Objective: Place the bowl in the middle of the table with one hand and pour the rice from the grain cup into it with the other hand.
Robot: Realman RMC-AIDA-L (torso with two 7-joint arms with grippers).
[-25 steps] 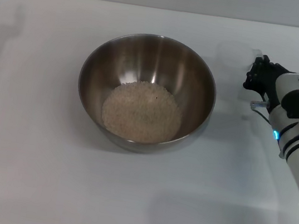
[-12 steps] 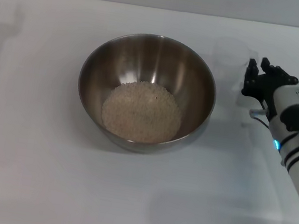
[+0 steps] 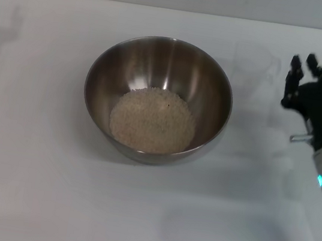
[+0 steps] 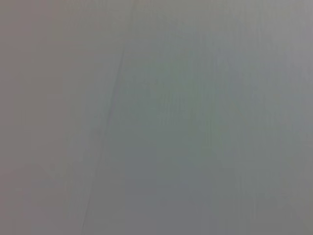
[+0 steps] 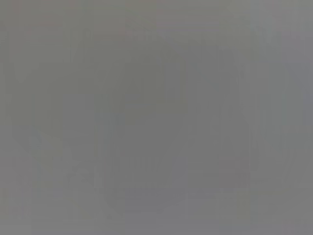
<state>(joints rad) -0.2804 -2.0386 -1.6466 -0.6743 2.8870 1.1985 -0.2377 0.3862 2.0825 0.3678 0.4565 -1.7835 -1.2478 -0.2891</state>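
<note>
Bench (image 3: 28,197): plain white, matte surface filling the head view; bare across the near edge.

Right gripper (image 3: 301,64): black, on a silver-and-white arm entering from the near right corner, with a blue light on the arm. It sits to the right of the grain cup, apart from it and gripping nothing. Jaws spread, fingertips pointing toward the far side of the bench.

Bowl (image 3: 108,70): large round brushed-steel bowl, upright, standing near the middle of the bench.

Rice (image 3: 152,119): pale beige-white grains in a loose, shallow heap covering the bottom of the bowl, inside it.

Grain cup (image 3: 253,60): small transparent cup, faint against the white surface, standing upright on the bench to the right of the bowl and slightly beyond it, between bowl and right gripper, touching neither.

Left gripper: not seen in the head view. Both wrist views show only a featureless grey field.
</note>
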